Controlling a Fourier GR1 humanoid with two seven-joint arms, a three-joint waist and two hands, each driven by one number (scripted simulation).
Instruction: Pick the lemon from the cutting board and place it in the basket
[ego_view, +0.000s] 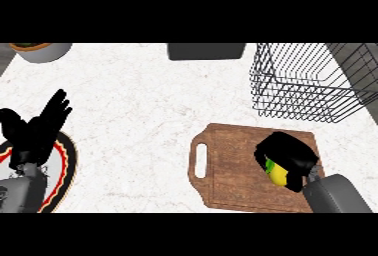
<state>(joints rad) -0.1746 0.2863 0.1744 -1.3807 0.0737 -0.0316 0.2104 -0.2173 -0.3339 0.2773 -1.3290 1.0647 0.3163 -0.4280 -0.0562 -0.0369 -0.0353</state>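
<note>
The right hand (289, 156) curls around the lemon (278, 175), which sits on the cutting board (236, 172), and I think it is not yet lifted, though the fingers hide most of it. If the round fruit slips on the way, it may hit the wire rim of the basket (299, 82) and roll away. The left hand (40, 127) rests open, fingers spread, above a plate (65, 165) on the pale marble counter (140, 105).

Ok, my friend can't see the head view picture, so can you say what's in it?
The right robot hand is curled round a yellow lemon on a wooden cutting board on the white counter. A black wire basket stands just beyond the board. At the left, the left robot hand rests open, fingers up, above a plate.
</note>
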